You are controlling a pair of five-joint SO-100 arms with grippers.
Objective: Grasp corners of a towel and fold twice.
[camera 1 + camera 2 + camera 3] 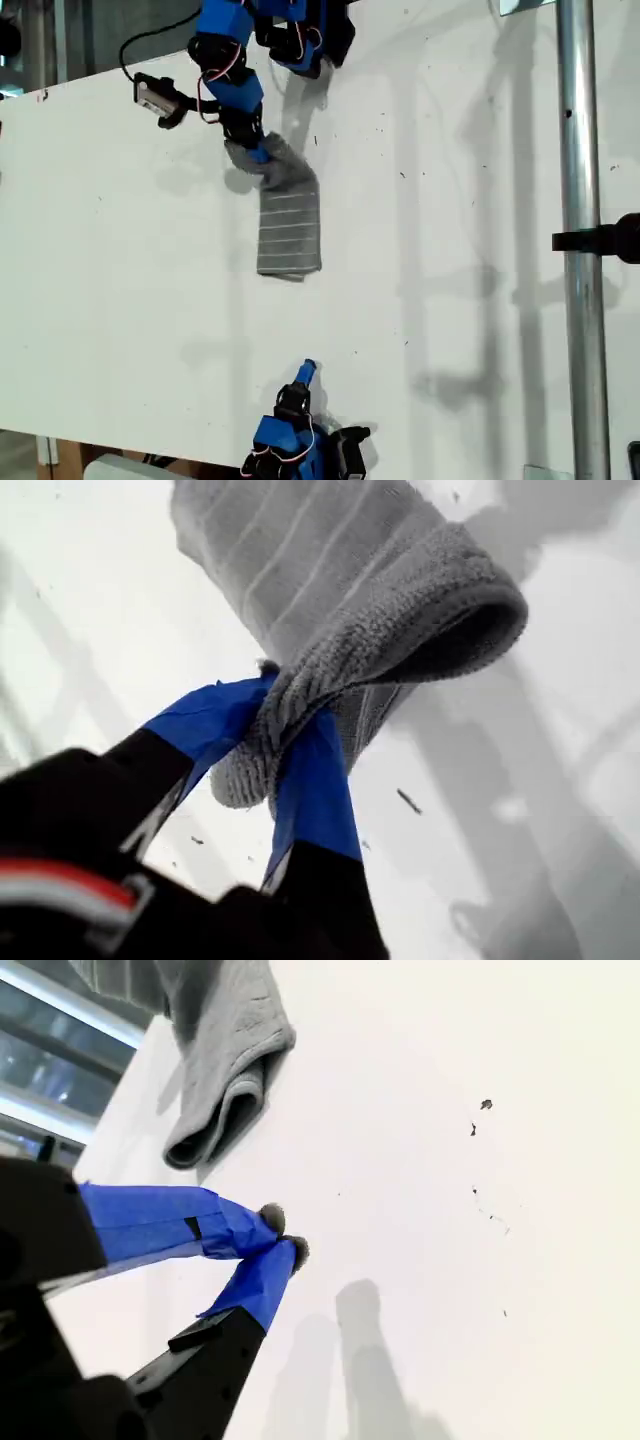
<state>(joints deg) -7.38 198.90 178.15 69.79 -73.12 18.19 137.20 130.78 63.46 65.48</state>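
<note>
Towel (330,590) edge bunches between the blue-taped jaws of my first gripper (275,730), clamped tight. Its folded grey striped strip lies on the white table (120,260), near the exterior view's top centre. My second gripper (285,1235), jaws together and holding nothing, hovers well apart.

Folded grey striped towel (289,225), one end lifted.
</note>
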